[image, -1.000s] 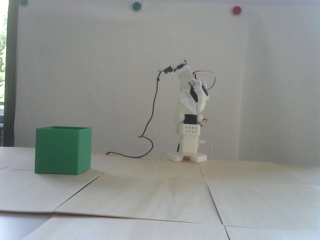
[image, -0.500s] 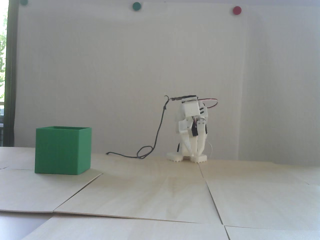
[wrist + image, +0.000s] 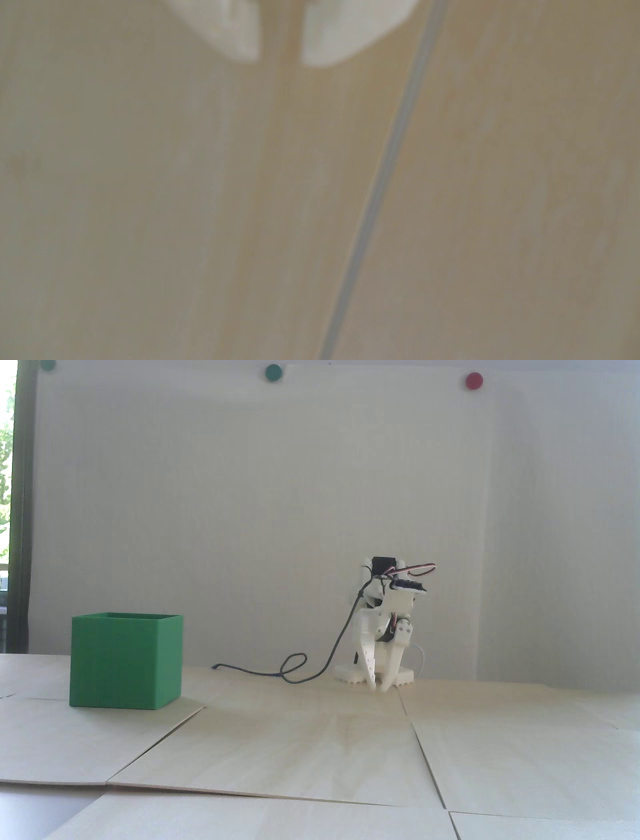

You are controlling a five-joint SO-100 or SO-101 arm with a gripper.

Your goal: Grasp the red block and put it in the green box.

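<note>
The green box [image 3: 126, 661] stands on the wooden table at the left of the fixed view, open side up; I cannot see inside it. The red block is not visible in either view. My white arm is folded low at the back, well right of the box. My gripper [image 3: 378, 689] points down at a slant with its tips just above the table. In the wrist view the gripper [image 3: 280, 59] shows two blurred white fingertips [image 3: 235, 38] at the top edge, with a narrow gap and bare wood between them. It is slightly open and empty.
A dark cable [image 3: 295, 670] loops on the table between the box and the arm's base [image 3: 350, 674]. The table is made of light wooden panels with seams [image 3: 425, 755]; one seam also shows in the wrist view [image 3: 381, 180]. The white wall behind carries coloured dots.
</note>
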